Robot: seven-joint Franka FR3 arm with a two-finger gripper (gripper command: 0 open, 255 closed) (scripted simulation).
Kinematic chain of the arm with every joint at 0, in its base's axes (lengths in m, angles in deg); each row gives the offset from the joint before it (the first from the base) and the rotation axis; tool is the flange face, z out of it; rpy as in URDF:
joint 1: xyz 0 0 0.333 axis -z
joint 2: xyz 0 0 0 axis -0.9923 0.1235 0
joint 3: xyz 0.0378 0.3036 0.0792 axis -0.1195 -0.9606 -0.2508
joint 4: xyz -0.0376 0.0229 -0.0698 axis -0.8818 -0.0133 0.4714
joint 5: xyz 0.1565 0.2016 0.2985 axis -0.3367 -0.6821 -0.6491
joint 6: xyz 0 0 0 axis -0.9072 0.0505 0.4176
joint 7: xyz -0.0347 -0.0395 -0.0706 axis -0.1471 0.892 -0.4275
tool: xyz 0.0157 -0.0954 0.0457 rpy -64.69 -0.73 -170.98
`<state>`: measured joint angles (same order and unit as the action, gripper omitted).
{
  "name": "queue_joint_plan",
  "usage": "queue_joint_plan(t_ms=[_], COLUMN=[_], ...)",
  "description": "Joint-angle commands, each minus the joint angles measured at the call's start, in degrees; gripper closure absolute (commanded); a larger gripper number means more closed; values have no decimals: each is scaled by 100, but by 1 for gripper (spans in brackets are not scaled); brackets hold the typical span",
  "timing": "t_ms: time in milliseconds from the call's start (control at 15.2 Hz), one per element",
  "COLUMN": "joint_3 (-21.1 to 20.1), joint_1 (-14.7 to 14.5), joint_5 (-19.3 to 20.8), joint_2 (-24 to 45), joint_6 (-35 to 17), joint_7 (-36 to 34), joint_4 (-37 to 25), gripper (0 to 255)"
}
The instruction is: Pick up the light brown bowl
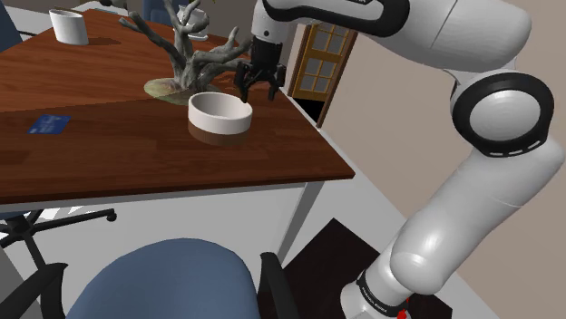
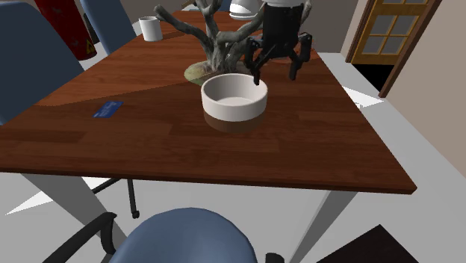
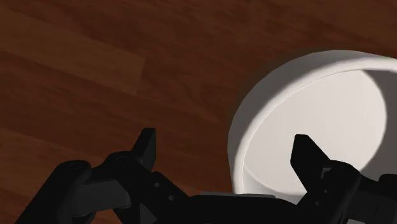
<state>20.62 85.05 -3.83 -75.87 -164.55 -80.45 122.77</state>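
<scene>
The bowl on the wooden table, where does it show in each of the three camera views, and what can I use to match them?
Shoulder view: the white bowl sits left of centre, upper half, on the table.
Second exterior view: bowl at centre, upper half.
Wrist view: bowl under the gripper, its rim between the open fingers.
Shared landmark: the black gripper, by the bowl's rim.

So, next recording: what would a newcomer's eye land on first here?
The pale, round, straight-walled bowl sitting on the dark reddish-brown wooden table, with the open all-black two-finger gripper hanging just above its rim. Just beyond the bowl in the shoulder view, a grey branching sculpture rises from a flat base.
</scene>
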Motion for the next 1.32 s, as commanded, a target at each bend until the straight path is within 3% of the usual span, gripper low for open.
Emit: queue_joint_plan(t_ms=[0, 66, 660, 726, 1254], joint_3=[-53, -59, -48, -45, -35], joint_1=[-52, -68, -53, -51, -40], joint_5=[84, 113, 92, 98, 100], joint_2=[523, 689, 554, 598, 629], joint_6=[89, 143, -488, -460, -427], joint_7=[-148, -179, -178, -173, -154], joint_4=[-646, -875, -112, -182, -247], gripper=[0, 0, 0, 255, 255])
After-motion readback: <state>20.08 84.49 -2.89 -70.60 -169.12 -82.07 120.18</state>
